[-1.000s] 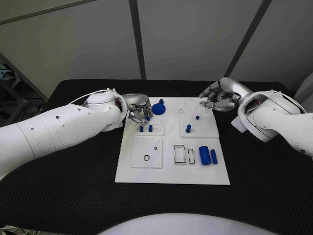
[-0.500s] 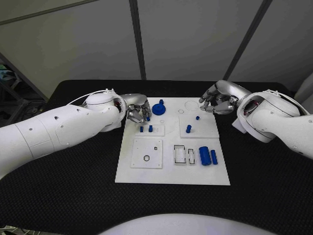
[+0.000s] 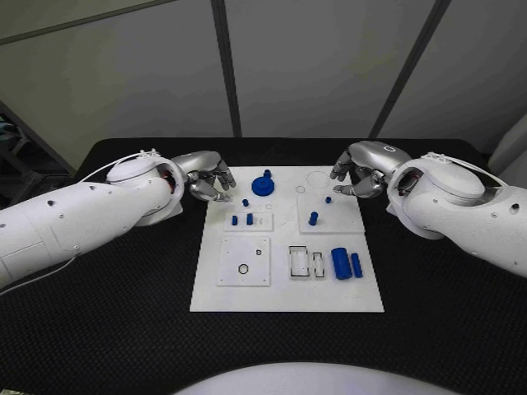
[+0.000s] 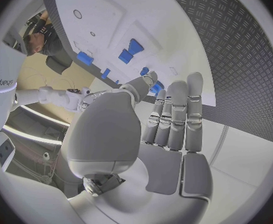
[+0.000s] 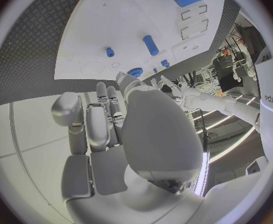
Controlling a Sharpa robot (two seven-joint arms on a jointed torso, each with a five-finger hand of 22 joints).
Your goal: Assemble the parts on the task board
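The white board [image 3: 287, 271] lies mid-tabletop, blue parts [image 3: 263, 184] standing on it; the left hand [image 3: 207, 178] and right hand [image 3: 356, 170] flank its far corners, fingers curled, holding nothing

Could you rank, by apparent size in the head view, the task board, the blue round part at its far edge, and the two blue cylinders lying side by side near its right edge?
1. task board
2. two blue cylinders, which look alike in length; the left one looks thicker
3. blue round part.
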